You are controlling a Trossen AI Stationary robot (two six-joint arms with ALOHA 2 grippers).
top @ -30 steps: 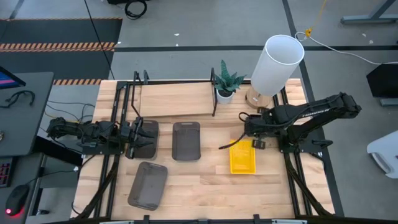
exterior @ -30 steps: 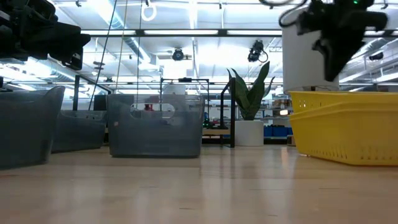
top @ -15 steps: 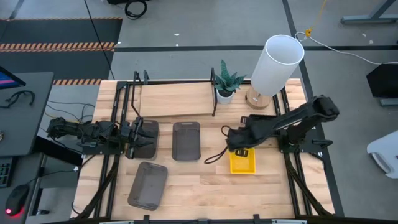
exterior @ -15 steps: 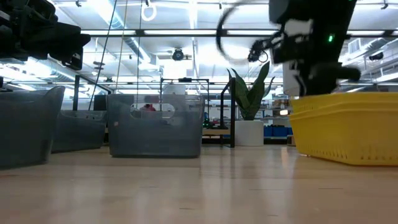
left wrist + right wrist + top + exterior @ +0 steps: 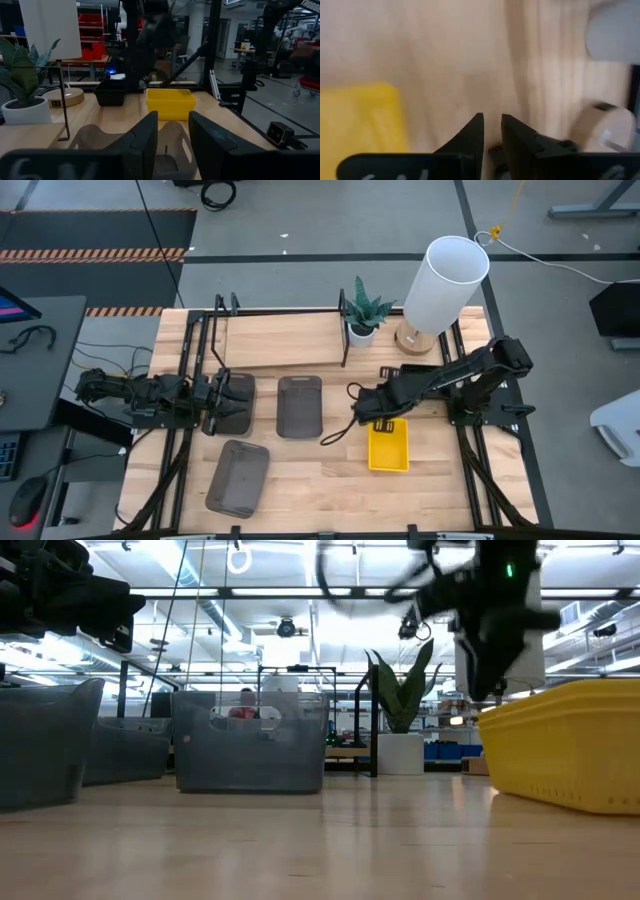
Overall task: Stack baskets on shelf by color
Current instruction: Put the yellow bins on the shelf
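R gripper (image 5: 362,408) above wood tabletop (image 5: 320,470), beside rectangular yellow basket (image 5: 389,448).

Shelf (image 5: 285,340) runs along the table's (image 5: 320,490) far edge, with the plant pot (image 5: 361,332) at its right end and the lamp (image 5: 440,285) further right. In front of the shelf: one basket (image 5: 230,402) at left under the left gripper (image 5: 222,402), a second basket (image 5: 299,406) just right of it, a third basket (image 5: 238,477) nearer the front edge. Fourth basket (image 5: 389,447) lies right of centre, well apart from those, with the right gripper (image 5: 362,412) over the table near its far-left corner.
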